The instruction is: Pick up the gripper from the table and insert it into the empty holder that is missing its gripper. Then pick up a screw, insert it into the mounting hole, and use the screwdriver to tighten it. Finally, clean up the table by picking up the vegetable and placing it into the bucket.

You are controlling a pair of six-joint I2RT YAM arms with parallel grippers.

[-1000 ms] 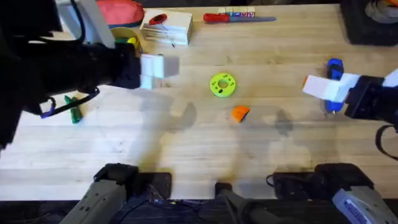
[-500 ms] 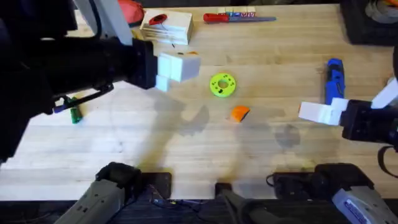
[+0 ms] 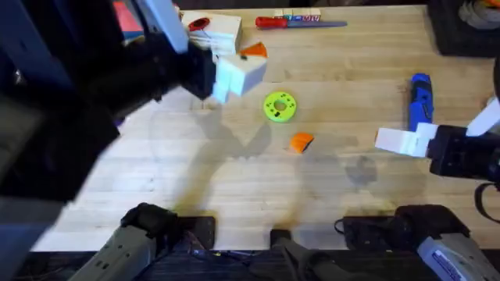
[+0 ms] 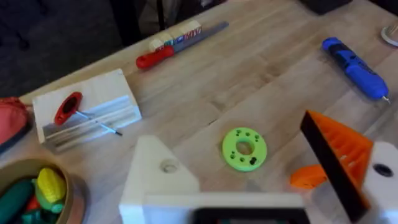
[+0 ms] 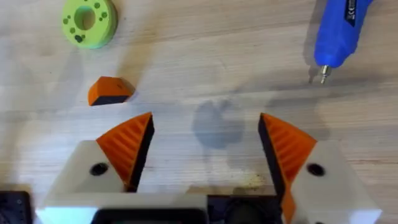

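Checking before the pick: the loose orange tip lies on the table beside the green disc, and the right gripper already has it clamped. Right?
Not quite. The orange tip does lie on the table beside the green disc, but the right gripper is open and empty, its pads apart with bare wood between them. The right wrist view shows it.

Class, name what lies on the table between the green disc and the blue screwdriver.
In the overhead view, bare wood lies between the green disc and the blue screwdriver.

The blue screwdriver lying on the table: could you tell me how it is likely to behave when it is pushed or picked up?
The screwdriver lies flat and looks cylindrical, so a sideways push would probably roll it. Its thick, smooth-looking body may slip between ribbed pads.
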